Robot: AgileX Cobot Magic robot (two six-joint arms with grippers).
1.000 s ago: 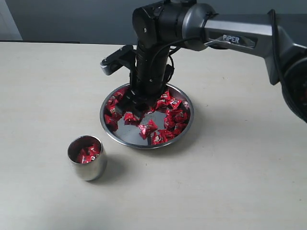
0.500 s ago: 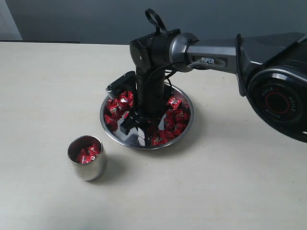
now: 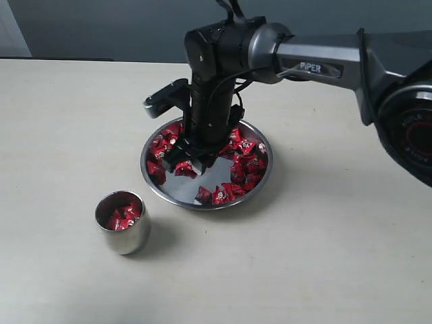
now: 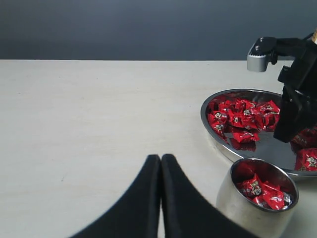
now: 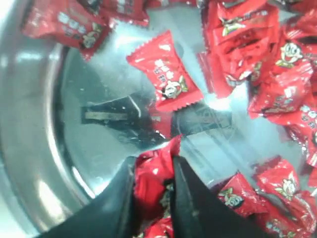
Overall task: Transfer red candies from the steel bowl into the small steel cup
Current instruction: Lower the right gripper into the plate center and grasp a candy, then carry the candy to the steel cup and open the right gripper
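I log a pale cream tabletop (image 3: 324, 270), matte and faintly streaked, filling the near and middle ground. Along its far edge runs a dark grey-blue wall (image 3: 101, 27). A whitish panel (image 3: 9, 30) stands far left.

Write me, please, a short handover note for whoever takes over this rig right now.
Right gripper: above the steel bowl, shut on one red candy.
Left gripper: shut, empty, over the table near the small steel cup.
Done: a few red candies are in the cup.
Left: carry the pinched candy to the cup, then move the many others lying in the bowl.
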